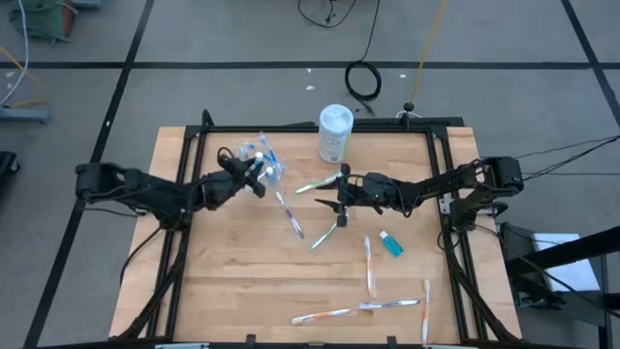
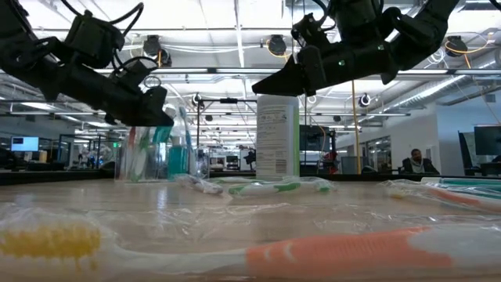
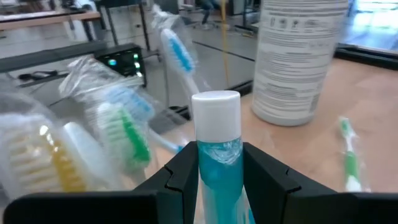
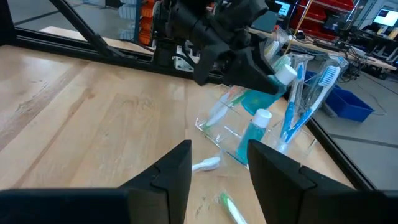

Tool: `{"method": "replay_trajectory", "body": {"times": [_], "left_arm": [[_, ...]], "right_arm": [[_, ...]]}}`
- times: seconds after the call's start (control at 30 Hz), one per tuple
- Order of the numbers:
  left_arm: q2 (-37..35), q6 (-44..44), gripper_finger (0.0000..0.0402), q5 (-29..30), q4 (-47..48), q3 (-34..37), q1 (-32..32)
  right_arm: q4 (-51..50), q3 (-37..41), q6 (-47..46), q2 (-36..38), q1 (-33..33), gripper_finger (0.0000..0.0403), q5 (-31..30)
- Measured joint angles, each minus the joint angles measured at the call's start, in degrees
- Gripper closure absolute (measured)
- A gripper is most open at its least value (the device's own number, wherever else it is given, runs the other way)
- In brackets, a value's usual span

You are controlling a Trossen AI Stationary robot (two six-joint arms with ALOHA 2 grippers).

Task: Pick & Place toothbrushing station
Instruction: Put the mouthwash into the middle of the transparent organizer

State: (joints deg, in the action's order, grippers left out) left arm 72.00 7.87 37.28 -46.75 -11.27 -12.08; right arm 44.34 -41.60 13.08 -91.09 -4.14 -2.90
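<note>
Gripped between the left hand point(image 3: 219, 180) fingers, a teal tube point(image 3: 217, 155) hovers beside the clear cup point(image 1: 263, 165), which already holds several brushes. Right hand point(image 1: 341, 202) hangs open mid-desk. About eight toothbrushes point(image 1: 372, 267) and another tube point(image 1: 390, 243) remain scattered.

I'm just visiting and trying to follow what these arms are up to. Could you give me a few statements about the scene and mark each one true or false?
1. The left gripper is shut on a teal tube with a white cap. True.
2. The right gripper is carrying a toothbrush. False: its fingers are open with nothing between them.
3. The clear cup already holds toothbrushes. True.
4. The white canister lies tipped over. False: it stands upright near the table's far edge.
5. Another teal tube lies on the table near the right arm. True.
</note>
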Motion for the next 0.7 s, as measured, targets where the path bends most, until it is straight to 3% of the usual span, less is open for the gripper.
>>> {"method": "replay_trajectory", "body": {"times": [0.4,0.7], "left_arm": [[1.9,-5.2,0.0293,1.5,-1.2,-3.1,0.7],[1.9,3.4,0.0293,2.2,6.4,-3.2,0.4]], "right_arm": [[0.1,0.0,0.0,0.0,0.0,0.0257,0.0],[0.0,0.0,0.0,0.0,0.0,0.0257,0.0]]}}
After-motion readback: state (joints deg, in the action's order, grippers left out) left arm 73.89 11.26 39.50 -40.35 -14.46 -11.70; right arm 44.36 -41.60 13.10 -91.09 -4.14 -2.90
